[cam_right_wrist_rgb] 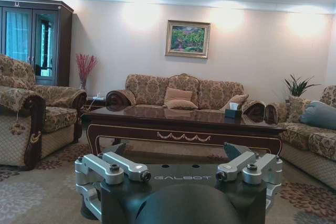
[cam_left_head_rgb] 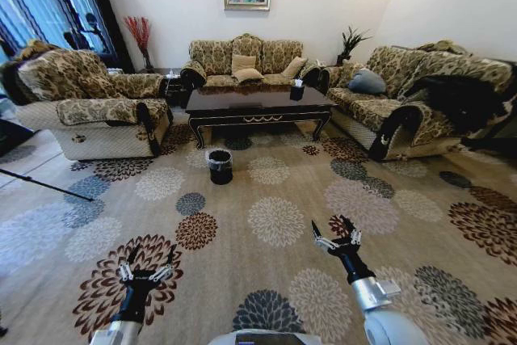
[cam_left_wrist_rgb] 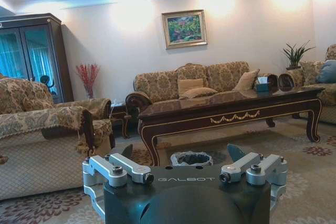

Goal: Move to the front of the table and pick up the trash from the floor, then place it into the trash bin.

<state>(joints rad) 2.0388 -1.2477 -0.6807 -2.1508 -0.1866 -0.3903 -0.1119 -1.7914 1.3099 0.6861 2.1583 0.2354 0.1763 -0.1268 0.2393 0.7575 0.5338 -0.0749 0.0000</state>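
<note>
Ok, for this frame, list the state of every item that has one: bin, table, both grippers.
trash bin: upright on the carpet, liner over its rim, before the table.
table: a tissue box on top.
left gripper: open, holding nothing.
right gripper: open, holding nothing.

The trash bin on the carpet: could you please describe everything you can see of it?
The trash bin is small, round and black, with a thin translucent grey liner folded over its rim. It stands upright on the patterned floor, in front of the table near its left end, apart from its legs. Nothing else touches it.
</note>
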